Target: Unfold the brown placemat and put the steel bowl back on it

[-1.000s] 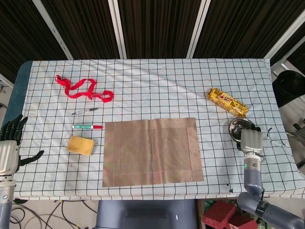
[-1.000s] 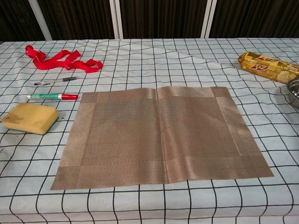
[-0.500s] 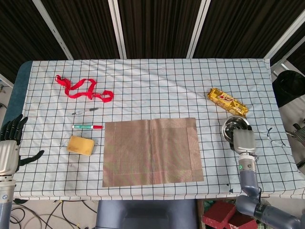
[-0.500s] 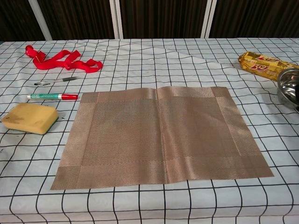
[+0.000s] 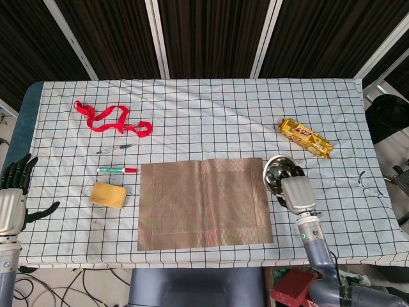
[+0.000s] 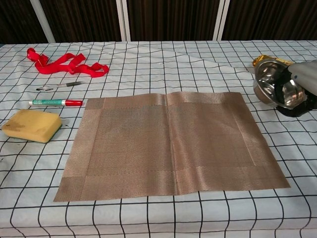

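The brown placemat lies unfolded and flat on the checked tablecloth, near the front middle. My right hand holds the steel bowl lifted and tilted, just off the mat's right edge. The bowl's shiny inside faces up and to the right in the chest view. My left hand hangs beyond the table's left edge, fingers spread, holding nothing.
A yellow sponge, a red-and-green pen, a thin pen and a red ribbon lie left of the mat. A gold snack pack lies at the right, behind the bowl.
My right hand has lifted the steel bowl and carried it left, from the table's right side to the mat's right edge. The left hand has not moved.
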Controlling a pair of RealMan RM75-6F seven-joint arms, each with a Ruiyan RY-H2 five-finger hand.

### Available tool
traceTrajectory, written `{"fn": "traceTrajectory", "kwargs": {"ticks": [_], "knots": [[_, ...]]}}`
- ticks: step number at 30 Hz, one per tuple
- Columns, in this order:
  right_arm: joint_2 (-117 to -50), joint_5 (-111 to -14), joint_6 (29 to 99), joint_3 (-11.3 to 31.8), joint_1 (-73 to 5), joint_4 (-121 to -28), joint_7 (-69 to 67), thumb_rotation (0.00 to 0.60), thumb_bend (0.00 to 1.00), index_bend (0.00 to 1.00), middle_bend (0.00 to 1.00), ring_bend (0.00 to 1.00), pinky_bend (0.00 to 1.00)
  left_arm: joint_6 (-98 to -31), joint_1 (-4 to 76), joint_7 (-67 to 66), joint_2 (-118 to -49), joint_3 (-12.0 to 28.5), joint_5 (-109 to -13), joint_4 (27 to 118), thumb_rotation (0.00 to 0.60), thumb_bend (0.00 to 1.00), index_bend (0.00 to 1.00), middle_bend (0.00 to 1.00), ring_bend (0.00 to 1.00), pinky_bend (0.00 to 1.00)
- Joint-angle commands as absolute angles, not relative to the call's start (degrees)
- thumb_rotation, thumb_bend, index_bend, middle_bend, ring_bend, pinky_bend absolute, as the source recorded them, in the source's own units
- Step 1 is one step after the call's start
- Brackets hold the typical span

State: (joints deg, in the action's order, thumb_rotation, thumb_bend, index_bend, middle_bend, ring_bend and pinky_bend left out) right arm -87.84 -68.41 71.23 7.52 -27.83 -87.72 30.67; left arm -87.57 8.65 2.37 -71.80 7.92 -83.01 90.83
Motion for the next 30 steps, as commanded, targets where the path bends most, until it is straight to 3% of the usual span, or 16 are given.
{"fn": "traceTrajectory", "kwargs": {"ticks": [1, 13, 18, 20, 25, 28, 30], "knots": [[-88.3, -71.3, 71.3, 5.7, -28.5, -91.5, 33.0, 0.6, 0.5, 0.72, 0.39, 0.15, 0.18, -87.5, 8.7, 2.4, -71.8, 7.9, -83.0, 90.8, 0.6, 0.03, 0.05, 0.0, 0.0, 0.0], [-97.1, -71.4, 67.5, 4.1, -31.3, -92.6, 41.2, 0.6, 0.5, 0.72, 0.39, 0.15, 0.18, -87.4, 8.7, 2.6, -71.7, 7.8, -83.1, 91.0, 0.6, 0.03, 0.05, 0.0, 0.0, 0.0], [-99.7, -70.2, 66.9, 4.4, -31.7, -91.2, 42.6, 0.6, 0.4, 0.7, 0.35, 0.15, 0.18, -87.2, 8.6, 2.9, -71.5, 7.8, -82.9, 91.1, 0.6, 0.03, 0.05, 0.0, 0.0, 0.0], [-100.0, -70.3, 67.0, 4.3, -31.7, -90.9, 42.7, 0.6, 0.32, 0.6, 0.3, 0.15, 0.18, -87.1, 8.7, 3.0, -71.5, 7.8, -82.9, 91.1, 0.6, 0.03, 0.05, 0.0, 0.0, 0.0], [-100.0, -70.3, 67.8, 4.0, -31.3, -91.1, 43.2, 0.6, 0.15, 0.21, 0.09, 0.09, 0.18, -86.8, 8.8, 2.9, -71.4, 7.6, -83.0, 91.2, 0.6, 0.03, 0.05, 0.0, 0.0, 0.0], [-99.6, -70.8, 68.6, 3.6, -30.8, -91.6, 43.2, 0.6, 0.11, 0.1, 0.04, 0.07, 0.18, -86.9, 8.7, 2.8, -71.4, 7.6, -83.1, 91.2, 0.6, 0.03, 0.05, 0.0, 0.0, 0.0], [-99.1, -71.0, 69.1, 3.4, -30.4, -92.2, 43.3, 0.6, 0.11, 0.08, 0.03, 0.07, 0.18, -87.0, 8.7, 2.9, -71.4, 7.5, -83.1, 91.3, 0.6, 0.03, 0.05, 0.0, 0.0, 0.0]]}}
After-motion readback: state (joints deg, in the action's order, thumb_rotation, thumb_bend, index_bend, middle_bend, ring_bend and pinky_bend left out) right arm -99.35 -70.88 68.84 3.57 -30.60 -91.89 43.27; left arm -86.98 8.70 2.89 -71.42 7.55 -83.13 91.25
